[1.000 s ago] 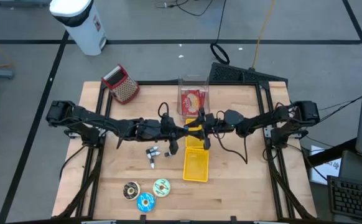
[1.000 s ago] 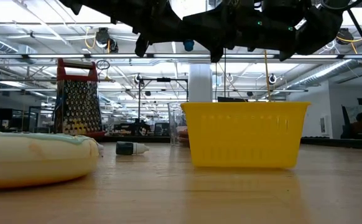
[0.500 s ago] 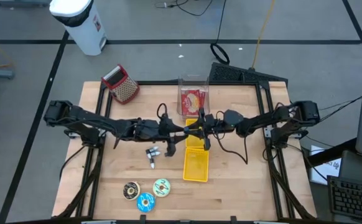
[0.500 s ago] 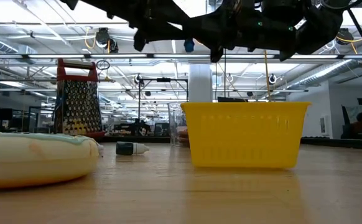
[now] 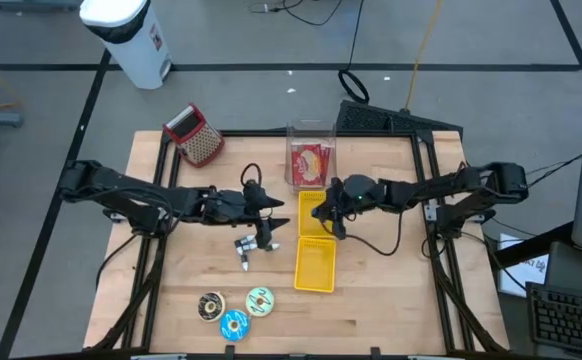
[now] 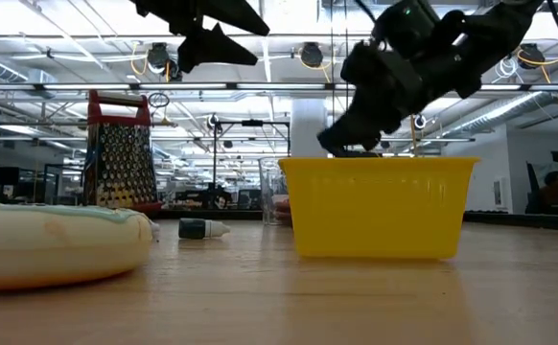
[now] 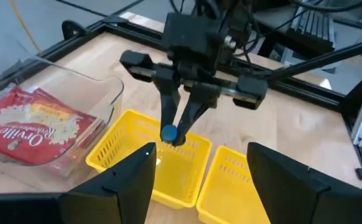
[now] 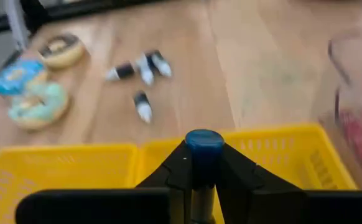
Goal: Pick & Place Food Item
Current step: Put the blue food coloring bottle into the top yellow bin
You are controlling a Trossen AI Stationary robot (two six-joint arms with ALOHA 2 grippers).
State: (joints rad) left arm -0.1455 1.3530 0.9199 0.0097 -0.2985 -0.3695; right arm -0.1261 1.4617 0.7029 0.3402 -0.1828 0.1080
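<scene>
Right hand (image 7: pixel 176 134) is pinched tight on a small blue-capped tube (image 8: pixel 203 142), held just above the yellow basket (image 5: pixel 315 250), over its end nearest the clear popcorn container (image 5: pixel 311 155). Left hand (image 5: pixel 267 212) sits just beside the basket, fingers spread wide and gripping nothing. More little tubes (image 5: pixel 248 246) lie on the worktop (image 5: pixel 391 290) below the left hand, donuts (image 5: pixel 234 311) beyond them.

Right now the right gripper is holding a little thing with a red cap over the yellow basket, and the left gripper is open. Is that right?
Almost. The cap is blue, not red. The right wrist view shows the right gripper shut on the blue-capped item above the yellow basket, and the left wrist view shows it too. The left gripper is open, as you said.
</scene>
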